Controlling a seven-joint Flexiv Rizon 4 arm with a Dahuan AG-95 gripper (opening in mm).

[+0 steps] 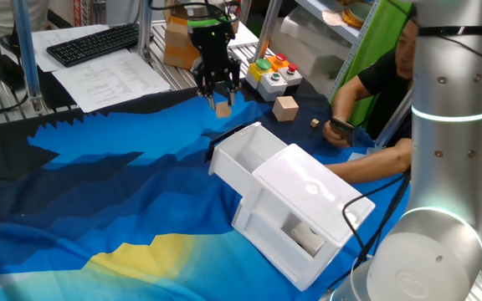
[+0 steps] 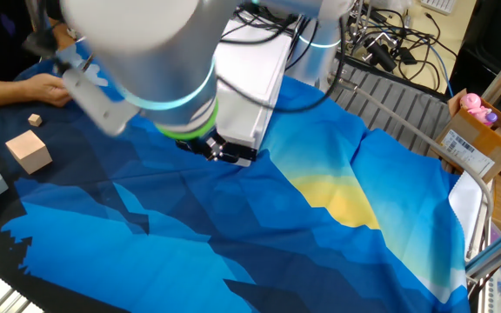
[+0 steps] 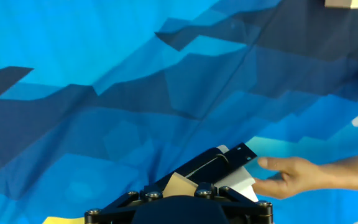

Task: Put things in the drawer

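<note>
My gripper is shut on a small tan wooden block and holds it above the blue cloth, just beyond the far corner of the open white drawer. The drawer, with its thin black handle, is pulled out of the white cabinet and looks empty. In the hand view the block shows between the jaws. A larger tan cube and a tiny block lie on the cloth farther back; both also show in the other fixed view, the cube and the tiny block.
A person's hand rests beside the drawer and cabinet. A box with coloured buttons stands behind the cubes. The robot's own arm hides much of the other fixed view. A keyboard and papers lie at the back left.
</note>
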